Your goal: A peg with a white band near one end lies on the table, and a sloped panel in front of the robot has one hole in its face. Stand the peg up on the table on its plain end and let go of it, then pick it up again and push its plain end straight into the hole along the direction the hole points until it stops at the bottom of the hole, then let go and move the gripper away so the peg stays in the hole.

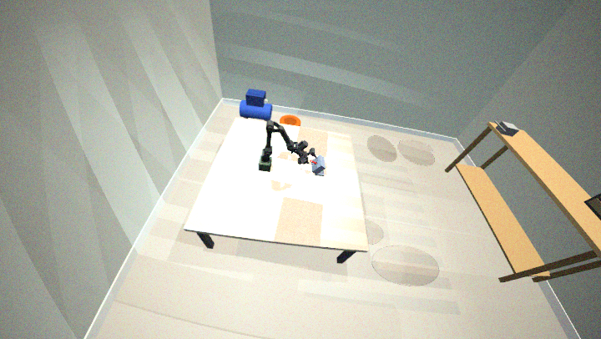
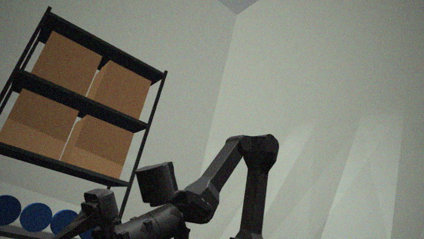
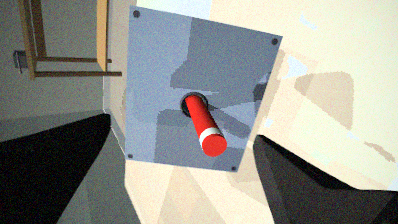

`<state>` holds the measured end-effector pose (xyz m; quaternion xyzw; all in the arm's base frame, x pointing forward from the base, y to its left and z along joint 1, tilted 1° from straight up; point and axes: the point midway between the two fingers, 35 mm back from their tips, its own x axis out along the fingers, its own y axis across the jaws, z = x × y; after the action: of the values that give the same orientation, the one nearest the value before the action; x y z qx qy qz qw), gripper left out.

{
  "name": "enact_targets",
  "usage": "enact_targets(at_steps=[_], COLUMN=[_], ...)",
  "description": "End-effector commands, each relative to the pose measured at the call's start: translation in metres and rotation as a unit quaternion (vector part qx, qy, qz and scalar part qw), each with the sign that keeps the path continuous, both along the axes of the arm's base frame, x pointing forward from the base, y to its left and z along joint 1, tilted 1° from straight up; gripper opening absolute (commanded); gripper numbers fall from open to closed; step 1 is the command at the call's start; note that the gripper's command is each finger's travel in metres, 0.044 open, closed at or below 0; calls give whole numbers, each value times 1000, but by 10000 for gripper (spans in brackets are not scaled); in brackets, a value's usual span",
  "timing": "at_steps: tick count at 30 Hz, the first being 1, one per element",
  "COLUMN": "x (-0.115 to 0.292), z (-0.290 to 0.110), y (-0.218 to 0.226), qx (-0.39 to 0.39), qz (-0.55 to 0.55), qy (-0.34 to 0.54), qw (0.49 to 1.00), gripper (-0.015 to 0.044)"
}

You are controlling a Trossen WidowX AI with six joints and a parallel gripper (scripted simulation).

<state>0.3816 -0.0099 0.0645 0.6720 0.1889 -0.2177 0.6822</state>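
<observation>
The red peg (image 1: 314, 162) (image 3: 204, 120) has its plain end in the hole (image 3: 185, 106) of the blue-grey sloped panel (image 1: 320, 166) (image 3: 155, 55). Its white-banded end sticks out towards the wrist camera. How deep the plain end sits is hidden. My gripper (image 1: 308, 156) (image 3: 184, 131) is wide open and empty in front of the panel. In the wrist view its black fingers stand apart on the two sides of the peg, with space between each finger and the peg. In the exterior view the panel and peg are out of view.
The panel stands on the table (image 1: 235, 210), with a screw at each corner of its face. The arm's base (image 1: 265, 164) is on the same table. A wooden bench (image 1: 542, 176) is far off to the right. A blue tank (image 1: 255, 110) and an orange ring (image 1: 290, 119) are beyond the table.
</observation>
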Motion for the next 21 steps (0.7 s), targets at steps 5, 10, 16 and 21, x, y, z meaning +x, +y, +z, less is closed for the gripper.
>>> enact_targets(at_steps=[5,10,16,21], x=[-6,-9,-13,-17], z=[5,8,12,14], y=[0,1,1,1], qx=[0,0,0,0], qz=[0,0,0,0], qy=[-1,-1,-1,-2], qw=[1000,1000,1000,1000], gripper=[440,440,440,440])
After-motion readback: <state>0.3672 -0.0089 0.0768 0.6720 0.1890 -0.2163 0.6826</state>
